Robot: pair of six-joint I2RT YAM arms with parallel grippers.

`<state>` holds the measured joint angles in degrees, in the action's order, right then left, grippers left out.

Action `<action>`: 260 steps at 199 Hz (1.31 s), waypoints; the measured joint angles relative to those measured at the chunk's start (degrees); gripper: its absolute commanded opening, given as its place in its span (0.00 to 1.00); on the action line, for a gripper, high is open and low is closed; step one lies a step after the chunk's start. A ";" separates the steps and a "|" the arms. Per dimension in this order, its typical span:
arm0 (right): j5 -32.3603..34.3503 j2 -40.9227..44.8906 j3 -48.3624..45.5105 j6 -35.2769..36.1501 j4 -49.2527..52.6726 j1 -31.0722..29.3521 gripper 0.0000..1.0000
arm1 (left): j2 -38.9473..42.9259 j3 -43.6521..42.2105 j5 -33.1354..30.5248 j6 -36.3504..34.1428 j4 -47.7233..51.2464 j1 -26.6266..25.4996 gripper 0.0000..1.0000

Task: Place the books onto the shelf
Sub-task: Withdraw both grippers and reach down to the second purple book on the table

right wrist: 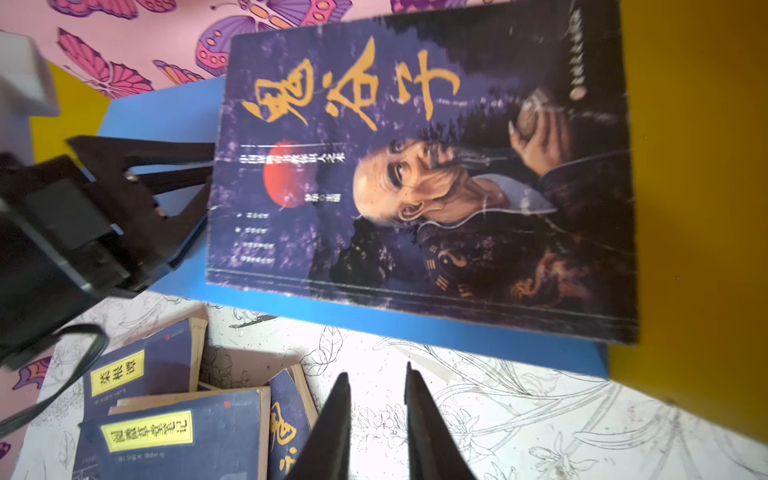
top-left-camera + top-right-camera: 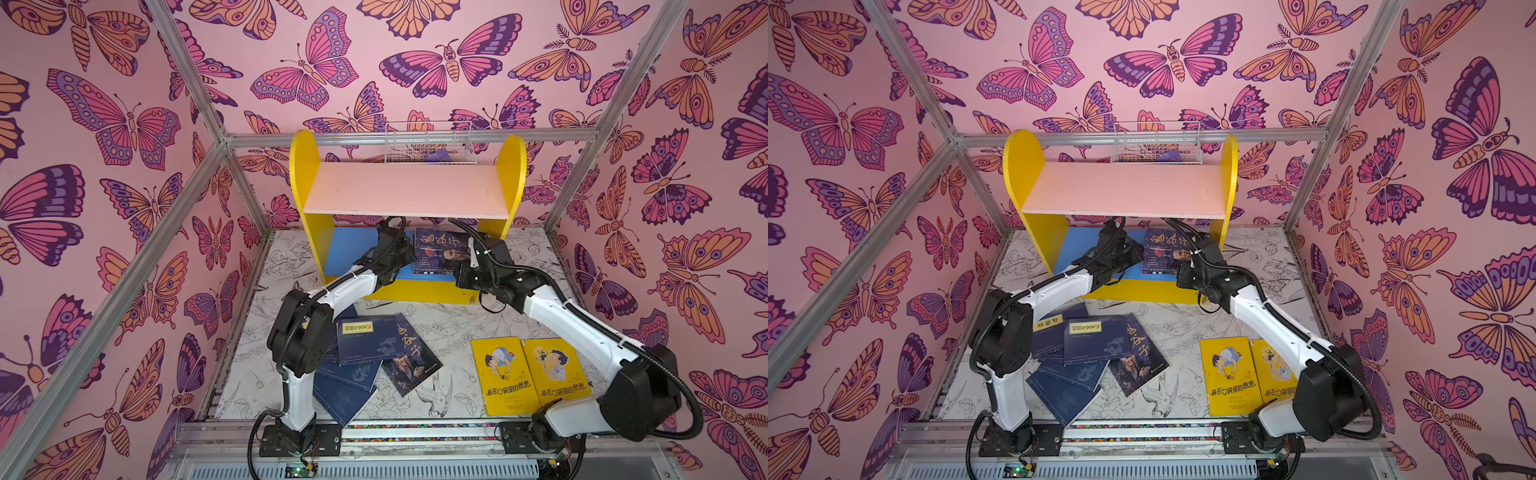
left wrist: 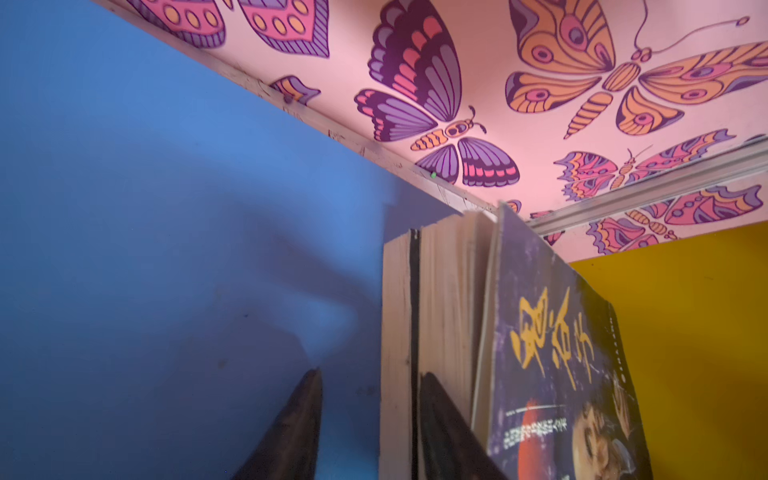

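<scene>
Book stack (image 1: 415, 166): left tool (image 3: 372, 376) is resting spread, one finger (image 3: 449, 432) touching this stack lying on the shelf's (image 2: 407, 187) blue lower board (image 2: 349, 249); right tool (image 1: 376, 370), narrowly parted, empty, is hovering over the tabletop (image 2: 457, 328), where navy books (image 2: 365, 336) and yellow books (image 2: 503, 374) are lying.

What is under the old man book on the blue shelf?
More books: their page edges show beneath the old man book, on the blue board. Their covers are hidden.

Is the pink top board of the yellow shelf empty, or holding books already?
Empty: both top views show the pink upper board bare; the portrait book sits on the blue lower board.
</scene>
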<state>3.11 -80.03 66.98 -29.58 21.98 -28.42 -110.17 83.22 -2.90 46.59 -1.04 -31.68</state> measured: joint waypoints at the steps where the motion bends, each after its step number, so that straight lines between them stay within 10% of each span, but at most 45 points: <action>1: 0.02 0.15 -0.09 0.07 -0.04 -0.07 0.30 | 0.09 -0.11 -0.02 0.00 -0.07 -0.02 0.47; 81: -7.39 6.97 -21.00 7.10 -2.36 -17.40 0.72 | 23.74 -24.68 -7.37 -2.36 6.45 -1.46 0.46; 95: -9.22 5.07 -22.58 7.37 -2.51 -19.23 1.00 | 25.40 -27.61 -6.73 -4.39 7.43 -2.95 0.46; 160: -2.60 -5.70 -18.69 13.66 1.27 -30.67 0.99 | 27.71 -39.17 -6.21 -8.61 12.70 -5.35 0.45; 260: 11.80 -28.11 2.49 27.19 8.41 -46.18 0.99 | 41.31 -48.57 -5.77 5.64 13.97 7.34 0.49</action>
<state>14.92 -108.14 69.47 -2.39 30.39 -74.61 -68.86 34.65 -8.67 52.23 12.93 -24.34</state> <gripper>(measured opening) 0.989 0.490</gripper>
